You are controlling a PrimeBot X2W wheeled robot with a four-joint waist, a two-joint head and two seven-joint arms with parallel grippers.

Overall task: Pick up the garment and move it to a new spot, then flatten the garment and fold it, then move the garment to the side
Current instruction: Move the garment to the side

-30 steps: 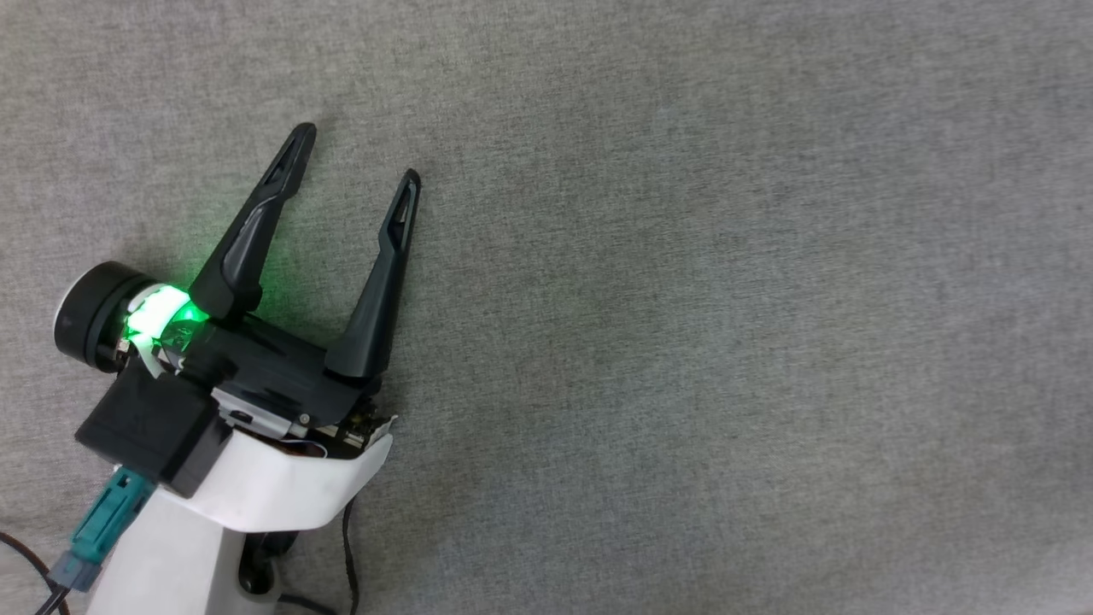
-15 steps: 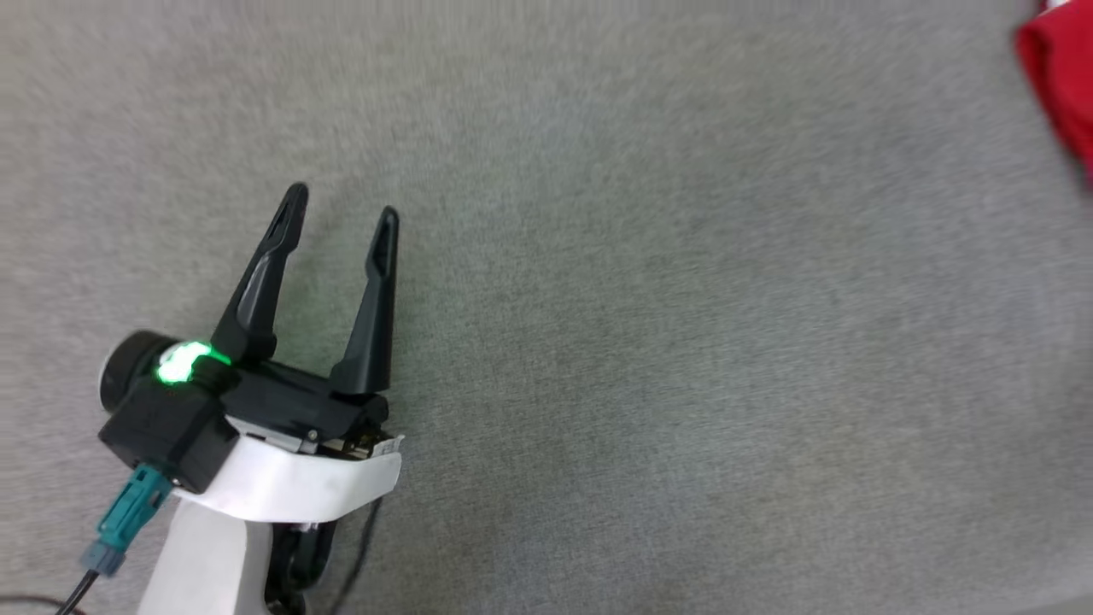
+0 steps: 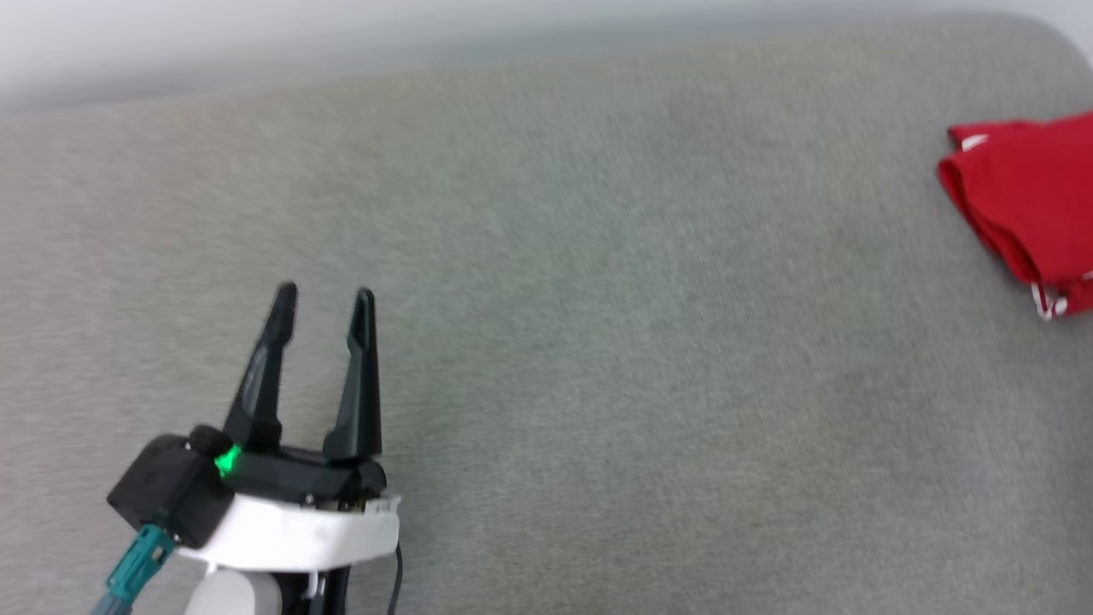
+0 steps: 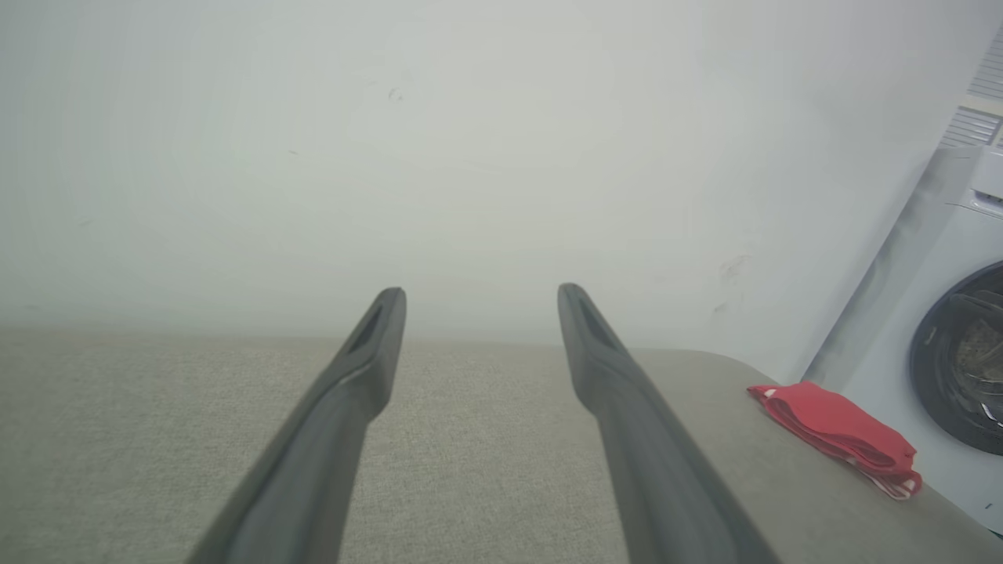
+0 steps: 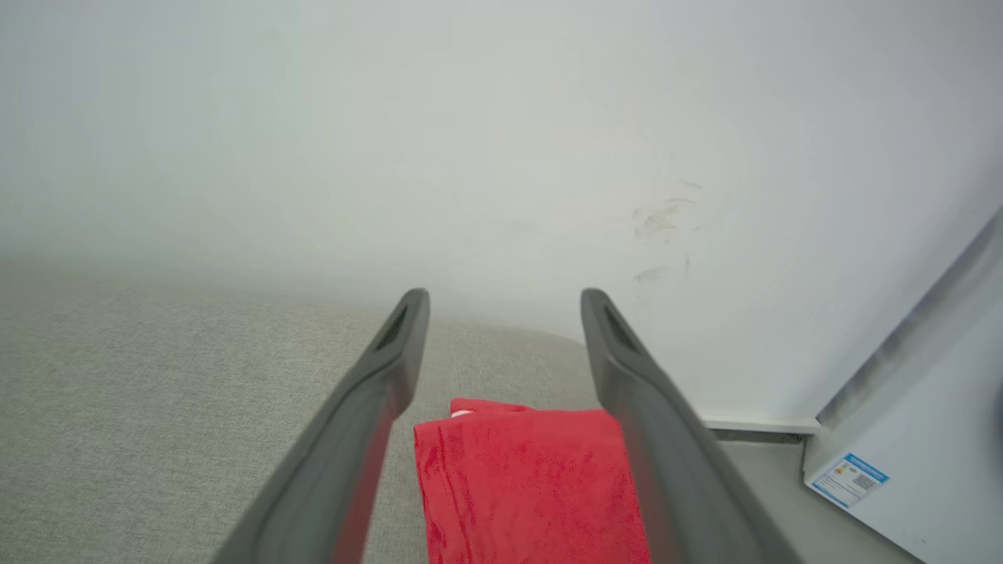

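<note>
Your left end effector and right end effector gape empty; draw the right back from the folded red cloth garment.

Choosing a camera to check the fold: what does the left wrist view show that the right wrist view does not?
Left wrist view: a washing machine's dark round door at the right, and the folded red garment seen whole from the side, lying apart to the right of the left gripper.
Right wrist view: a small sticker on a white panel, and the garment's top close up between the fingers of the right gripper, cut off by the bottom edge.
Both: the grey cloth surface, the pale wall, the garment, and open jaws holding nothing.
</note>
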